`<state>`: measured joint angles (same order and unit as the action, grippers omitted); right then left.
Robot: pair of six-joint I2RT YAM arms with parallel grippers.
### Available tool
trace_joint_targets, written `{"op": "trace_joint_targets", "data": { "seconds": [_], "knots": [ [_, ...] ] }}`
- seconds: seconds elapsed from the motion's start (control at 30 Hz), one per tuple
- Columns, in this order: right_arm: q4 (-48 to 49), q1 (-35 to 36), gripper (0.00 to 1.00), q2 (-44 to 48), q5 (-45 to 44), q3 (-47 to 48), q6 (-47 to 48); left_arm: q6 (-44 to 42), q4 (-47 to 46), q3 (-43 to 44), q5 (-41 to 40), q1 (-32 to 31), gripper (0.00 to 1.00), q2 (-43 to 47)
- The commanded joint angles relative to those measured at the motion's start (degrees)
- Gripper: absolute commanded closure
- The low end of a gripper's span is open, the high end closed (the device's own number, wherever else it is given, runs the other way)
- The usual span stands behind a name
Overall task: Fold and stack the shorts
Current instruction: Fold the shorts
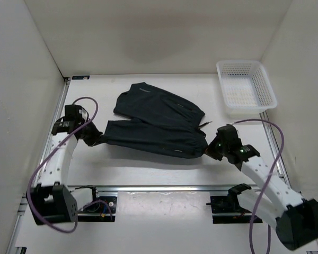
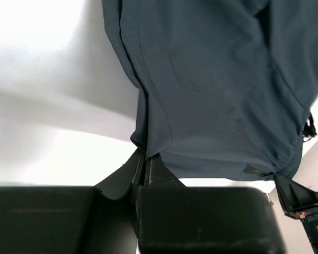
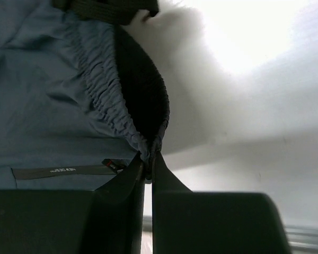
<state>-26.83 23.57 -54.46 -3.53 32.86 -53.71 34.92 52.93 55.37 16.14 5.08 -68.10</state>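
The dark navy shorts (image 1: 156,121) lie spread across the middle of the white table, one leg pointing back left, the other stretched along the near side. My left gripper (image 1: 99,139) is shut on the near leg's hem corner, seen in the left wrist view (image 2: 144,157) with the cloth (image 2: 212,84) hanging from the jaws. My right gripper (image 1: 208,150) is shut on the gathered elastic waistband at the shorts' near right corner, seen in the right wrist view (image 3: 148,159) with the waistband (image 3: 132,100) bunched above the fingertips. The near edge of the cloth hangs between both grippers.
A white mesh basket (image 1: 245,88) stands at the back right corner. White walls close in the table on the left, back and right. A metal rail (image 1: 159,188) runs along the near edge between the arm bases.
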Motion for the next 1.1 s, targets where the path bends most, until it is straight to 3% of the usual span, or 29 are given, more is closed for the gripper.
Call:
{"op": "trace_joint_targets", "data": {
  "seconds": [0.0,0.13,0.27,0.4,0.63,0.83,0.87,0.9,0.93,0.97,1.03,1.07],
  "knots": [
    [-13.3,-0.2,1.0,6.5,-4.1,-0.8,2.6,-0.6,6.0,-0.1,-2.2,0.6,0.9,8.0],
    [-21.2,-0.2,1.0,13.8,-4.8,1.0,2.6,1.4,8.2,1.0,-4.0,0.6,0.9,15.8],
    [-25.5,-0.2,1.0,15.3,-6.0,5.2,4.6,0.6,8.2,10.8,-4.5,0.6,0.9,12.5],
    [-27.0,-0.2,1.0,11.1,-8.6,9.9,4.5,-0.9,6.8,24.2,-6.5,-2.1,0.9,1.3],
    [-19.2,-0.2,1.0,-1.6,-15.3,17.2,4.5,-2.9,4.1,46.6,-9.4,-5.7,0.9,-25.9],
    [-12.9,-4.7,1.0,-16.9,-18.1,25.4,6.3,-2.4,5.4,76.8,-7.4,-9.0,0.9,-49.3],
    [-11.1,-5.8,1.0,-21.0,-18.1,26.5,6.9,-2.4,5.4,81.3,-7.4,-9.0,0.9,-57.0],
    [-9.9,-7.0,1.0,-23.2,-17.4,27.6,7.0,-1.9,6.2,90.3,-6.4,-9.6,0.9,-60.8],
    [-8.8,-9.7,0.94,-25.5,-15.6,31.0,7.0,-1.3,6.2,94.5,-5.9,-9.7,0.86,-64.2],
    [-8.2,-11.0,0.83,-30.0,-14.5,33.4,7.6,-0.6,6.2,97.6,-5.9,-9.7,0.69,-69.3],
    [-7.6,-12.7,0.46,-34.3,-12.4,41.1,9.9,0.8,3.9,100.1,-2.5,-9.1,0.25,-71.6],
    [-8.2,-12.7,0.18,-37.2,-11.7,43.9,12.6,0.9,3.2,99.1,-1.4,-8.3,0.14,-71.7]
  ]
}}
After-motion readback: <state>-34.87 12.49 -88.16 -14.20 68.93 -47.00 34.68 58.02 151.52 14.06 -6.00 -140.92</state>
